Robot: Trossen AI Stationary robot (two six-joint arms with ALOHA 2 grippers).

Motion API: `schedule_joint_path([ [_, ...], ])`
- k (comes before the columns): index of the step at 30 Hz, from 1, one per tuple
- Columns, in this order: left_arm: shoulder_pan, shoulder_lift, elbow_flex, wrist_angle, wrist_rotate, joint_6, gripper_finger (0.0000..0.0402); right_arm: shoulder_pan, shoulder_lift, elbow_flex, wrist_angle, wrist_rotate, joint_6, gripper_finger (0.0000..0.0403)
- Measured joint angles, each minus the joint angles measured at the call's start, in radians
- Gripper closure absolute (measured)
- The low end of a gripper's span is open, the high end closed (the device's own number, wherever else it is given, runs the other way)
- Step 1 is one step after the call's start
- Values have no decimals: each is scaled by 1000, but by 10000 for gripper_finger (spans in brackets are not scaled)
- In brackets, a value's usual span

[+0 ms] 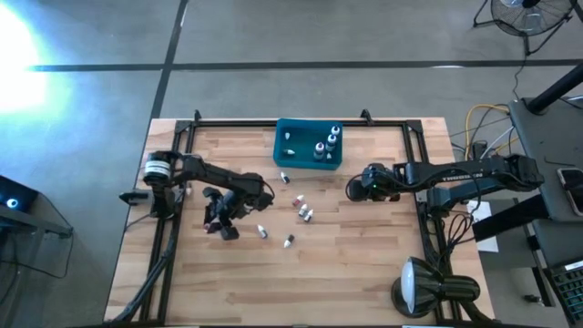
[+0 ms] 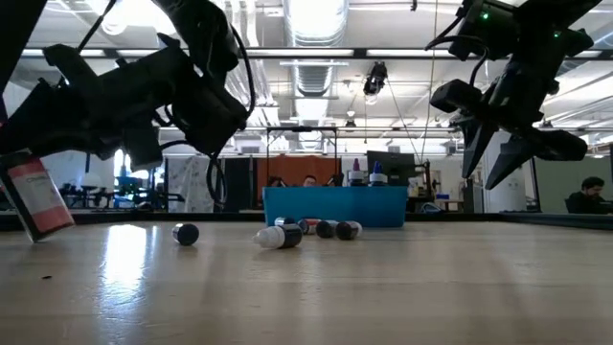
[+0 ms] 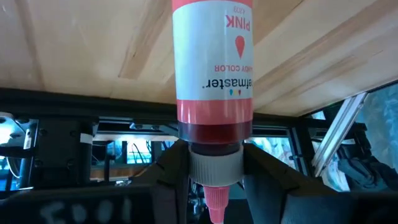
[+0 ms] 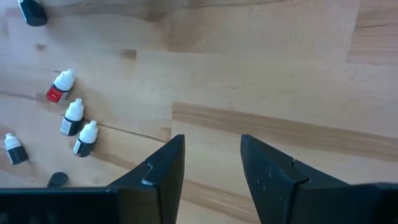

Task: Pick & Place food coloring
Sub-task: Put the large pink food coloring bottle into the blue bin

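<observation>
Pink dropper bottle [image 3: 213, 68] held in my left gripper [image 1: 221, 221], above the wooden table [image 1: 364, 273].

My left fingers [image 3: 171, 171] clamp the bottle at its white collar, the pink tip pointing back toward my wrist and the labelled body standing out past the jaws, so it rides clear of the table; the grip at the neck looks meant to carry it to the teal bin [image 1: 308, 162] at the far edge, where a few bottles [image 1: 326, 144] already stand. My right gripper [image 4: 211, 155] hangs over bare wood to the bin's right, jaws parted and empty. The loose food coloring bottles [image 1: 303, 211] lie well apart from both, scattered on the table between my two arms, just in front of the bin.
</observation>
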Motion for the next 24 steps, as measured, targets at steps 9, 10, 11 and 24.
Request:
schedule_joint_path([
  [9,0,0,50,5,0,5,309,0,0,0,1,3,13,255],
  [10,0,0,57,6,0,6,309,0,0,0,1,3,18,255],
  [11,1,0,62,5,0,8,309,0,0,0,1,3,19,255],
  [24,5,6,101,5,-5,28,288,0,9,0,17,14,9,255],
])
